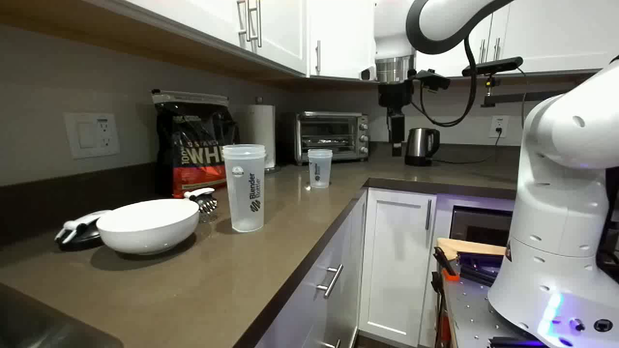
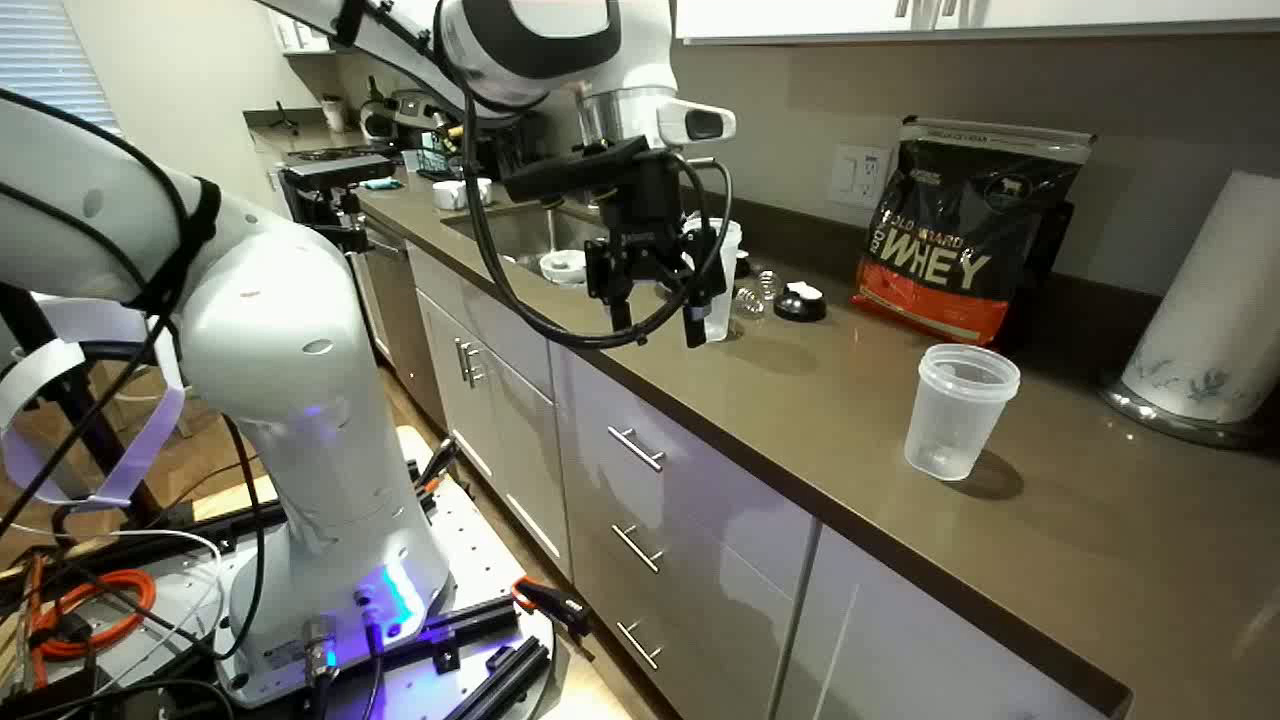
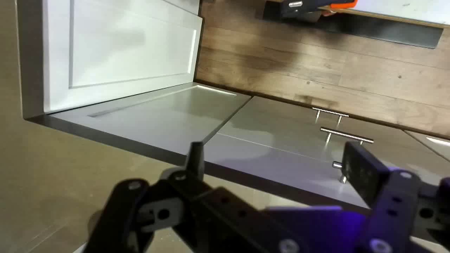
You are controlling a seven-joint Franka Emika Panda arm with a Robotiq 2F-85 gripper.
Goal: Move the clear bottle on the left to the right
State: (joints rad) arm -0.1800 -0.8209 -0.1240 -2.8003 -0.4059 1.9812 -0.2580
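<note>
I have the claw (image 2: 657, 322) spread and empty, with the clear bottle (image 1: 245, 188) upright and well apart, over toward the sink (image 2: 512, 235).

White bowl (image 1: 149, 236), whey bag (image 1: 193, 137), toaster oven (image 1: 331, 135) and kettle (image 1: 418, 146) on the counter (image 1: 193, 290).

You have an L-shaped brown counter (image 1: 193, 295), a grey wall (image 1: 38, 96) rising behind it and white cabinets (image 1: 338, 29) hanging above it. Below the counter you see drawers (image 2: 700, 520), lit faintly purple, with metal handles (image 1: 334, 281), and farther down a wooden floor (image 3: 369, 63). Well apart from the counter, in an exterior view, you find pale bluish window blinds (image 2: 40, 60).
</note>
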